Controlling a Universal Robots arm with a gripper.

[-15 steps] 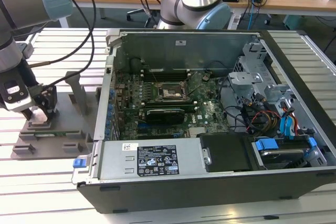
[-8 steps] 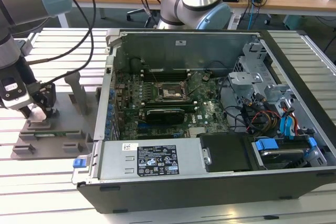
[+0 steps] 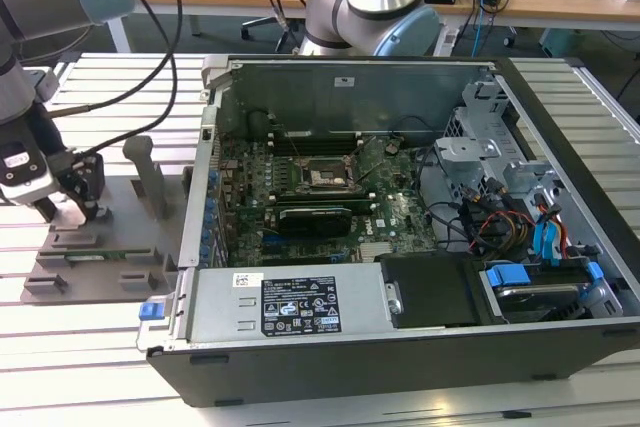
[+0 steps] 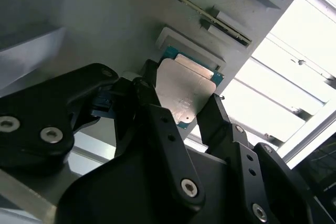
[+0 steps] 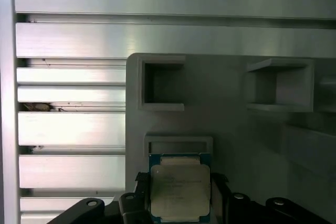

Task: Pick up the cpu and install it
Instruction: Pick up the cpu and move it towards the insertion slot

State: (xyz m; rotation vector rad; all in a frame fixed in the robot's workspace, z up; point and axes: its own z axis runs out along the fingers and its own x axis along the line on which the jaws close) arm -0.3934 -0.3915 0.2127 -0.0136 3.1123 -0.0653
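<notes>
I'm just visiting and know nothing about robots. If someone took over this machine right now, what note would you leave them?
Gripper: shut on the cpu, with a finger against each of two opposite edges, as seen in the second wrist view.
Where things are: the cpu is at the grey tray, on the exterior view's left, outside the computer case. I cannot tell whether it has lifted off the tray.
Done: the cpu is grasped.
Left: the cpu is not yet at the socket on the board inside the case, so carrying it over and installing it are both not done.
</notes>
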